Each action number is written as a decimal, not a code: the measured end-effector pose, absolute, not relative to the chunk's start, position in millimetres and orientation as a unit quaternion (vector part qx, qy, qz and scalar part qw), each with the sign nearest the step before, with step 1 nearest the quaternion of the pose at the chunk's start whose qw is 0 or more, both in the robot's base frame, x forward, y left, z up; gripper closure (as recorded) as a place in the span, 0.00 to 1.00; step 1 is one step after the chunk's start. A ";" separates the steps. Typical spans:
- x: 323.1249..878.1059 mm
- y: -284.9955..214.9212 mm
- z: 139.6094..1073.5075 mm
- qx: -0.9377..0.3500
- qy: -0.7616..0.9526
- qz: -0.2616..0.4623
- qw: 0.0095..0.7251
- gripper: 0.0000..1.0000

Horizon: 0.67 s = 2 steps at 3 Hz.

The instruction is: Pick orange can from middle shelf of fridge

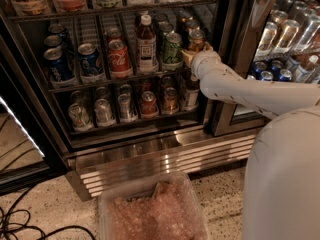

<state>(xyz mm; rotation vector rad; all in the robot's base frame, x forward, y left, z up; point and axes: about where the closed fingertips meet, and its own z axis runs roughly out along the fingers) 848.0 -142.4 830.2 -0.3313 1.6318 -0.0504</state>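
The orange can (196, 39) stands at the right end of the middle shelf (95, 85) of the open fridge (165, 156), at the front of its lane. My gripper (192, 55), at the end of the white arm, is right at the can's lower front and hides that part of it. A green can (172, 49) stands just left of the gripper. Further left are a brown bottle (146, 43), a red Coca-Cola can (119, 58) and blue cans (59, 66).
The rack below (125, 109) holds silvery and rust-red cans. The dark door post (235, 59) stands behind my arm, with a second cooler of cans (285, 39) beyond. A clear plastic bin (155, 209) sits on the floor; cables (20, 224) lie at left.
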 end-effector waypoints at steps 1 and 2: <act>836.3 -145.7 845.6 -0.147 0.716 -0.004 0.683 1.00; 824.6 -146.4 860.2 -0.158 0.702 0.006 0.695 1.00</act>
